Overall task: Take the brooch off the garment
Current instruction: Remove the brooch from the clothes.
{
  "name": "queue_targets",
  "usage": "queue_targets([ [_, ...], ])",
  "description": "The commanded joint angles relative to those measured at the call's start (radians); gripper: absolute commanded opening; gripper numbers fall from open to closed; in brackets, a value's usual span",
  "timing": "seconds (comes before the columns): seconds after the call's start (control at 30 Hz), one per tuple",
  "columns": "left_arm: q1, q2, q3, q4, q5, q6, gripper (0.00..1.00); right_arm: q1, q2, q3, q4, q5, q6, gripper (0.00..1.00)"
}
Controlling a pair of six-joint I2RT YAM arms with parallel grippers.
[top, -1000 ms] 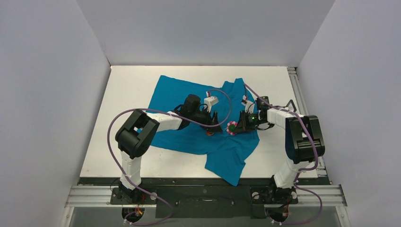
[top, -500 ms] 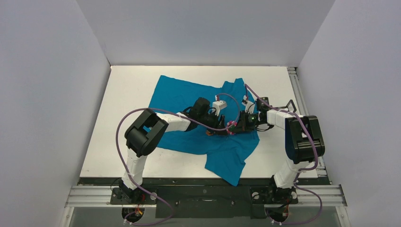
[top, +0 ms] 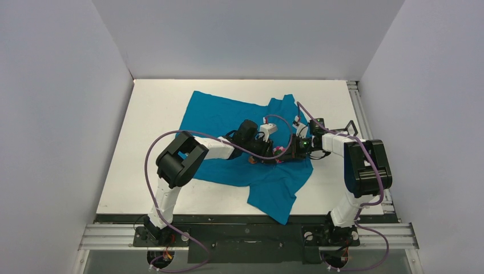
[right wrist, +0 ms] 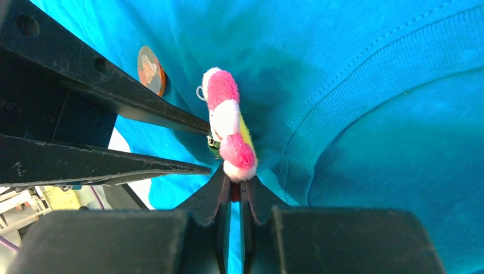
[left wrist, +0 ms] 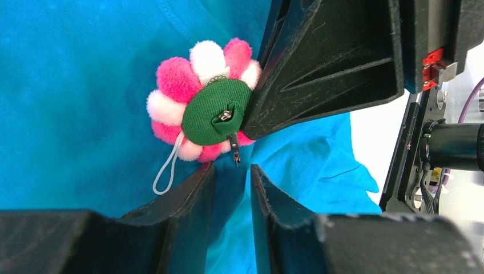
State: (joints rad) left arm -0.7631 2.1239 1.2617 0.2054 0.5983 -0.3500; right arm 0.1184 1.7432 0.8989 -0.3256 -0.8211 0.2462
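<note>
While the right gripper pinches the lower rim of the brooch between fingers pressed almost together, the flower stands on edge just beyond its tips, close against the shirt. Opposite, the left gripper sits directly beneath the brooch's green backing, fingers a narrow gap apart with teal cloth showing between them. Whether they already bite that cloth cannot be told. The pin hangs from the backing and points down toward the gap, but it is unclear whether its tip is in the fabric.

The main hazard lies in timing. If the right gripper pulls away before the cloth is firmly held, the shirt probably rides along and bunches up off the tabletop, and the pin does not come out. A pull across the pin rather than along it could snag the knit or bend the pin. The hold is on soft plush petals and looks shallow, so a hard tug may let the brooch slip free. With the two grippers nearly touching, a small misjudged move could knock them together.
</note>
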Motion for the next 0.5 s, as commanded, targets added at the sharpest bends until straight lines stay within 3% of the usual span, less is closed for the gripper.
queue_targets([
  [0.0, -0.006, 0.011, 0.043, 0.03, -0.007, -0.01, 0.24, -0.001, -0.047, -0.012, 0.033, -0.042, 0.018, 0.0],
  [0.1, -0.006, 0.016, 0.044, 0.034, -0.01, -0.018, 0.17, 0.001, -0.04, -0.011, 0.023, -0.059, 0.01, 0.01],
  [0.3, -0.004, 0.024, 0.045, 0.033, -0.018, -0.028, 0.09, -0.001, -0.013, 0.009, 0.022, -0.033, 0.016, 0.31],
  [0.47, -0.005, 0.032, 0.051, 0.027, -0.016, -0.027, 0.08, -0.014, -0.006, 0.01, 0.045, -0.012, 0.041, 0.4],
])
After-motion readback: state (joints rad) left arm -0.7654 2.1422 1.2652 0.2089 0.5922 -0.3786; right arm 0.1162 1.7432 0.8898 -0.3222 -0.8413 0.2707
